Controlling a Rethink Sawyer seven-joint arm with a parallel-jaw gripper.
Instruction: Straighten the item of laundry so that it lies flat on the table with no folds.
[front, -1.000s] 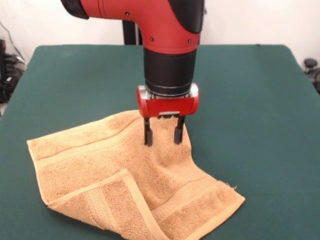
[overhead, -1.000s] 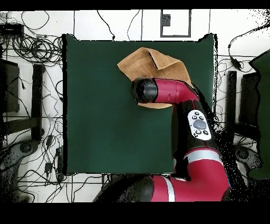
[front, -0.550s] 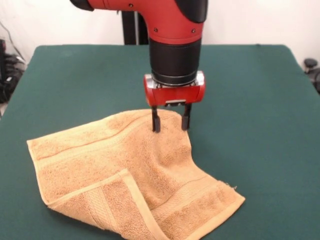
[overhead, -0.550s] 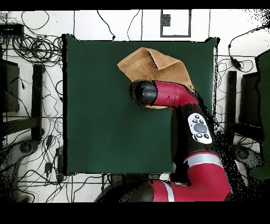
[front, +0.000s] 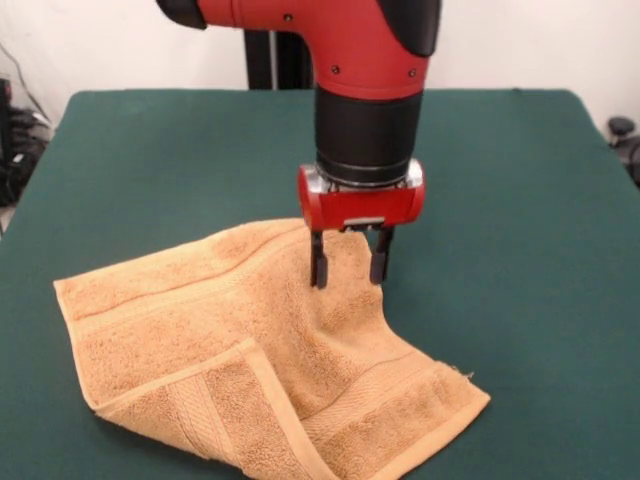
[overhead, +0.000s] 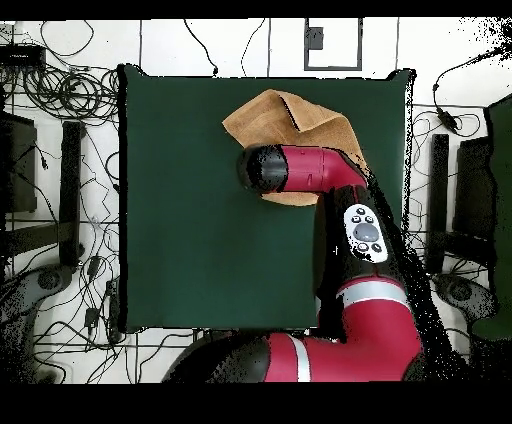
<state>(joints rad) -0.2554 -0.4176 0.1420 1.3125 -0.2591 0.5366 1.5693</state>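
The tan-orange towel (front: 200, 330) lies rumpled on the green table (front: 520, 200), toward its near side in the front view. Its near left corner is folded over in a flap (front: 200, 395). My gripper (front: 349, 278) points straight down over the towel's far right part. Its two black fingers (front: 318, 262) stand wide apart with a raised ridge of cloth between them, and the towel slopes down from there like a tent. In the overhead view the towel (overhead: 290, 115) lies near the table's (overhead: 180, 200) top edge, partly under my arm (overhead: 300, 168), which hides the gripper.
Cables and equipment (overhead: 60, 150) lie on the floor around the table in the overhead view. Dark gear (front: 20, 140) stands beyond the table's left edge in the front view.
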